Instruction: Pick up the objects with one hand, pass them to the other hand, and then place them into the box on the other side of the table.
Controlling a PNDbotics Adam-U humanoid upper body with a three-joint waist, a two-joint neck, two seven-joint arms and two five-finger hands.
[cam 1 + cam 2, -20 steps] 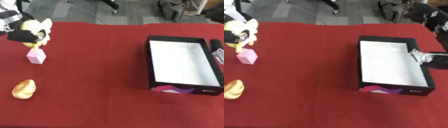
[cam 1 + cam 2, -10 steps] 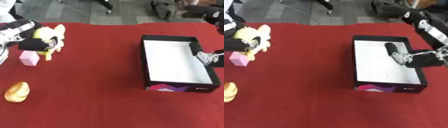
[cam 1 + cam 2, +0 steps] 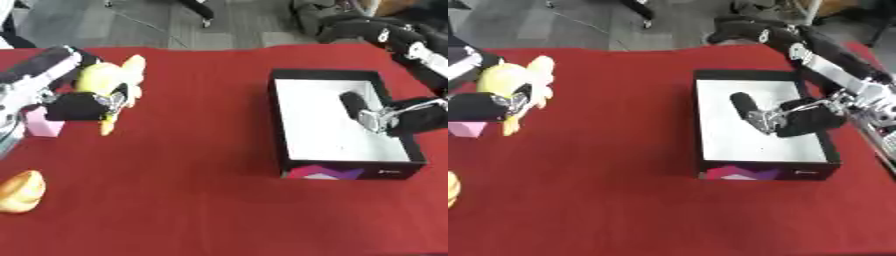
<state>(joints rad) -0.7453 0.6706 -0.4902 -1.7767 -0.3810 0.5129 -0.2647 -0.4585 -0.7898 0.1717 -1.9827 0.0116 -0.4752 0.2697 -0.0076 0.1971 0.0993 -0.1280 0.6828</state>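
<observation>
My left hand is shut on a yellow plush toy and holds it above the red table at the left. A pink block lies just beside and below that hand. A golden, bread-like object rests near the lower left. The black box with a white inside stands at the right. My right hand hovers over the box with its fingers stretched toward the left, holding nothing.
The red table runs across both views, with grey floor beyond its far edge. Chair legs show past the far edge. The box has a pink and purple print on its front wall.
My left hand has carried the plush toy to the right, away from the pink block. My right arm has come in over the box, its hand reaching leftward. The camera has also shifted.
</observation>
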